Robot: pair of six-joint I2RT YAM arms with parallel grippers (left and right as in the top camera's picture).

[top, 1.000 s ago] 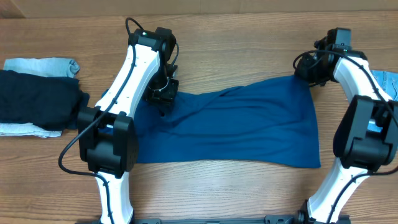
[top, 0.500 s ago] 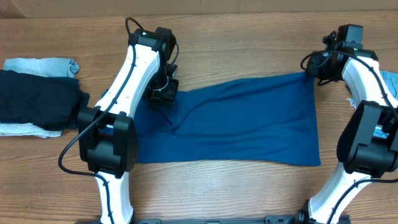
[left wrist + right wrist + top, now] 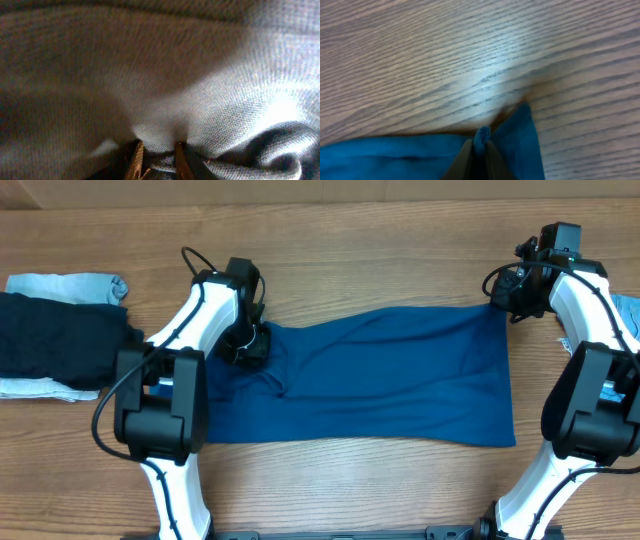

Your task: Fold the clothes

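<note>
The royal-blue knit polo shirt [image 3: 390, 380] lies spread across the middle of the wooden tabletop [image 3: 380, 240]. At its 10 o'clock edge the left hand [image 3: 157, 148] is closing on the cloth, its fingers still part open, and at its 2 o'clock corner the right hand [image 3: 479, 145] pinches the cloth.

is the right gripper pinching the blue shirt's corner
Yes, the right wrist view shows a fold of the blue shirt clamped between the fingers of the right gripper.

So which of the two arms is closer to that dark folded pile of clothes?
Left. The left gripper sits on the blue shirt at its left end, just right of the dark folded garment. The right gripper pinches the shirt's corner at the opposite end.
</note>
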